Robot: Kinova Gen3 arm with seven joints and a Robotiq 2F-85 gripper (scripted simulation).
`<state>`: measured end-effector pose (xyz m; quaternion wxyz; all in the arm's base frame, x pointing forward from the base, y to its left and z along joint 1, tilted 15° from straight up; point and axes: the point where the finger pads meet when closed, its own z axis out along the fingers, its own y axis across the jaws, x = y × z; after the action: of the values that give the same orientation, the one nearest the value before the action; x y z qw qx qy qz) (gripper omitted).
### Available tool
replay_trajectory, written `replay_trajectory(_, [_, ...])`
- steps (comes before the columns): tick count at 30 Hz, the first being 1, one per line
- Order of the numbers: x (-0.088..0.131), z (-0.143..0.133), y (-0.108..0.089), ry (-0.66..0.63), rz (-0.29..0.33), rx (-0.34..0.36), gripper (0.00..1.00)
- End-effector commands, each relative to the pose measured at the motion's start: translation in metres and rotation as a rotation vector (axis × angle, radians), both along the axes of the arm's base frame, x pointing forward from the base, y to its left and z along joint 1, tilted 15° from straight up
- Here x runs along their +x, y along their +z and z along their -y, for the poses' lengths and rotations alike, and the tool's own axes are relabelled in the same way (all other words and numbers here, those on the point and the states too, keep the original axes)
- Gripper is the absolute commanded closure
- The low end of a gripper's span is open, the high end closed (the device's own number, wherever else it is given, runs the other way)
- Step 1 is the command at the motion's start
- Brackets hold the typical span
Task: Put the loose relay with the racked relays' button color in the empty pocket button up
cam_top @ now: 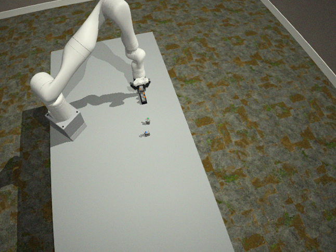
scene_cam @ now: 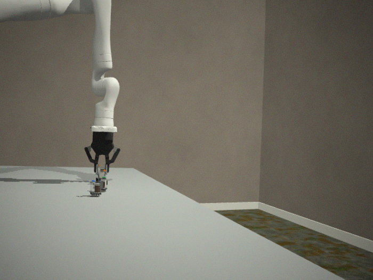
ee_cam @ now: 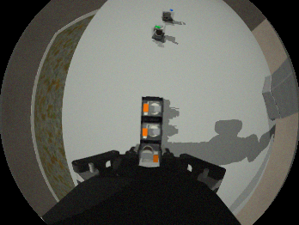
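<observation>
The black rack lies on the grey table below my gripper; it also shows in the wrist view. Two relays with orange buttons sit in its two farther pockets. My gripper is shut on a third orange-button relay and holds it at the rack's nearest pocket. I cannot tell how deep it sits. In the side view the gripper stands upright over the rack, which the loose relays partly hide.
Two loose relays stand beyond the rack: one with a green button and one with a blue button. The arm's base is at the table's left edge.
</observation>
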<state>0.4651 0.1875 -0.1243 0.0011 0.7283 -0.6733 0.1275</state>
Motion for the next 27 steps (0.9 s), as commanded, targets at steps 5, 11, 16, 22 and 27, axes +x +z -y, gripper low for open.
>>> replay_trajectory(5, [0.0007, -0.0002, -0.0011, 0.000, 0.001, 0.001, 1.00])
replay_trajectory(11, [0.0009, 0.0001, -0.0026, 0.000, 0.001, 0.001, 1.00])
replay_trajectory(16, [0.0012, 0.0003, -0.0039, 0.000, 0.001, 0.001, 1.00])
replay_trajectory(22, [0.0016, 0.0007, -0.0059, 0.000, 0.001, 0.001, 1.00])
replay_trajectory(27, [0.0019, 0.0010, -0.0076, 0.000, 0.001, 0.001, 1.00])
